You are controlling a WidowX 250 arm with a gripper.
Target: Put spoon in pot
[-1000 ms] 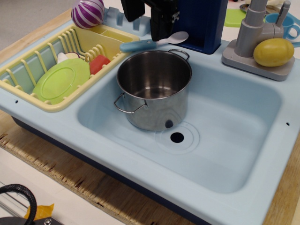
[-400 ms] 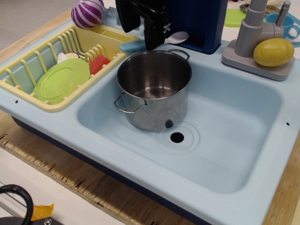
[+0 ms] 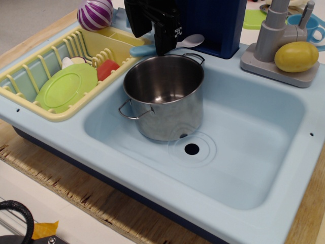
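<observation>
The spoon lies on the sink's back rim just behind the pot; its light blue handle points left and its white bowl points right. The shiny steel pot stands upright and empty in the left part of the blue sink. My black gripper hangs over the spoon with its two fingers apart. The nearer finger covers the spoon's middle, just above the pot's back rim. It holds nothing that I can see.
A yellow dish rack with a green plate and a red item sits at the left. A striped purple ball is at the back left. A grey tap and a yellow lemon sit at the back right. A drain hole is in front of the pot.
My gripper has moved left and down onto the spoon's handle. In the last step the pot shifted slightly to the left. The spoon has stayed on the rim.
</observation>
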